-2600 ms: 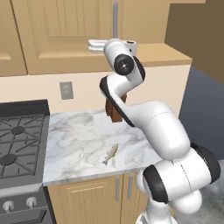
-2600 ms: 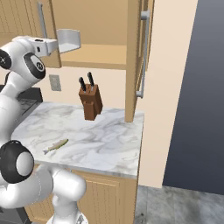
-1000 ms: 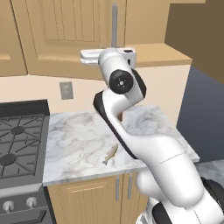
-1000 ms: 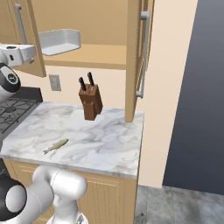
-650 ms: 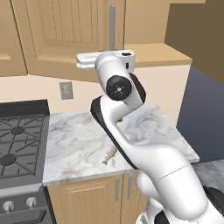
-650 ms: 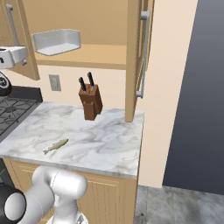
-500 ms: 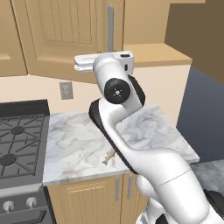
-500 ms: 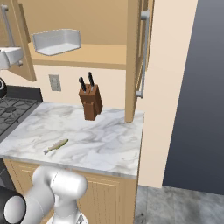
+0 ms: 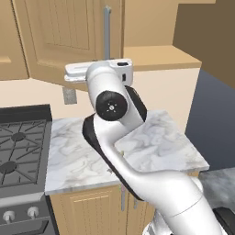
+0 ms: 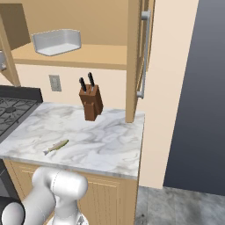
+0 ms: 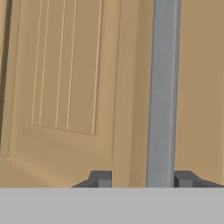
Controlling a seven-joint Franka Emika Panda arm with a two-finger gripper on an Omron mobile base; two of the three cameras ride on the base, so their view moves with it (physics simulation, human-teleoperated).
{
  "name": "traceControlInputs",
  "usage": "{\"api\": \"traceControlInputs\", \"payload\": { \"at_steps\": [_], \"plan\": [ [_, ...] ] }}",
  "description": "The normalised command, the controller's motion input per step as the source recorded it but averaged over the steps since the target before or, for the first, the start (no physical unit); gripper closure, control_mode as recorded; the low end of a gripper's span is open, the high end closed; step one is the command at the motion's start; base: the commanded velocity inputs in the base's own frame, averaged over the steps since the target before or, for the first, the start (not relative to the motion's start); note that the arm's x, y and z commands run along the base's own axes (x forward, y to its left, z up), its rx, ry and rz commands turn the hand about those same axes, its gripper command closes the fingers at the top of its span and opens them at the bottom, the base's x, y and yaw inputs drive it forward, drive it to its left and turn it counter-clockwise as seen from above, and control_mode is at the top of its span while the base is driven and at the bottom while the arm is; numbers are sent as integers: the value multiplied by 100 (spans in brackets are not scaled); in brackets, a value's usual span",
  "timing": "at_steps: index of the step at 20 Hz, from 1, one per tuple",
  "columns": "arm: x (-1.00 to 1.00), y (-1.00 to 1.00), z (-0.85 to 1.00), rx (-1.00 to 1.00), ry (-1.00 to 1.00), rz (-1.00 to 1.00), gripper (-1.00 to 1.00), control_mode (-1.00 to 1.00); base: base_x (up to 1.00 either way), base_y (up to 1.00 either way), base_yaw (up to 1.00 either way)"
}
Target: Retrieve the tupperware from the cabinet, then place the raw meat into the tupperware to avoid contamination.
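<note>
The white tupperware rests on the cabinet shelf, in the open. The raw meat, a small slender fish, lies on the marble counter near its front left. My gripper faces the left cabinet door, which is swung wide open. The door's silver bar handle runs between my fingertips, close against the right one with a gap to the left one. The jaws are open, not clamped on it. In the left base view my hand sits at the lower end of that handle.
A knife block stands at the back of the counter. The right cabinet door hangs open over the counter's right end. A stove adjoins the counter on the left. My arm leans across the counter.
The left door has swung further open to the left with my hand on its handle. My hand has slid out of the right base view.
</note>
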Motion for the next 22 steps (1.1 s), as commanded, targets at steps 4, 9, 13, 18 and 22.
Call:
{"api": "traceControlInputs", "payload": {
  "at_steps": [4,9,13,18,22],
  "plan": [
    [-34,91,-8,0,1,0,100,-100,0,0,0],
    [-42,82,-5,0,0,0,100,-100,0,0,0],
    [-7,43,-1,-5,0,0,-100,-100,0,0,0],
    [-6,2,0,0,-1,0,-100,-100,0,0,0],
    [-41,12,0,2,-3,0,-100,-100,0,0,0]
  ]
}}
